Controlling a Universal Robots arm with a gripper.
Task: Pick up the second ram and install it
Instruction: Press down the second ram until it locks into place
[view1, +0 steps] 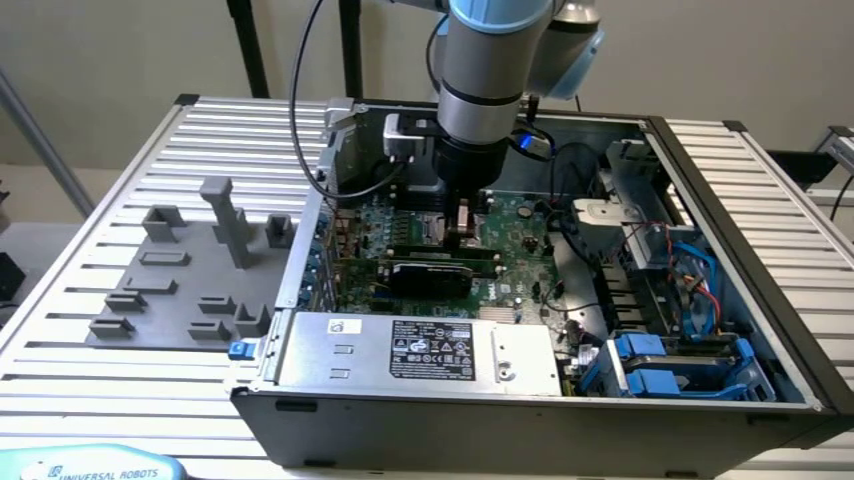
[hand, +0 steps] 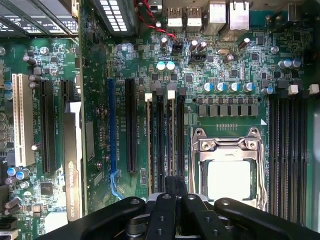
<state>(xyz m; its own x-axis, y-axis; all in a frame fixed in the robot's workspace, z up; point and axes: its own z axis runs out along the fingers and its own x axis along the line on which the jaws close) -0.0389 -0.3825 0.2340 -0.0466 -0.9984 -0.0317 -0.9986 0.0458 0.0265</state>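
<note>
My gripper (view1: 461, 238) hangs low inside the open computer case, over the green motherboard (view1: 514, 225). In the wrist view its two black fingers are pressed together, so the gripper (hand: 175, 183) is shut with no gap. Directly under the fingertips a thin stick, the second ram (hand: 171, 135), stands edge-on in one of the long black memory slots. Whether the fingertips touch its top edge I cannot tell. Another thin stick (hand: 149, 140) stands in the neighbouring slot with a white latch at its end.
A black-covered expansion card (view1: 427, 272) lies just in front of the gripper. The metal processor socket (hand: 230, 170) sits beside the slots. A silver power supply (view1: 420, 352) fills the case front, with blue drive bays (view1: 674, 365) and cables at the exterior view's right. A grey fixture (view1: 187, 275) stands outside the case.
</note>
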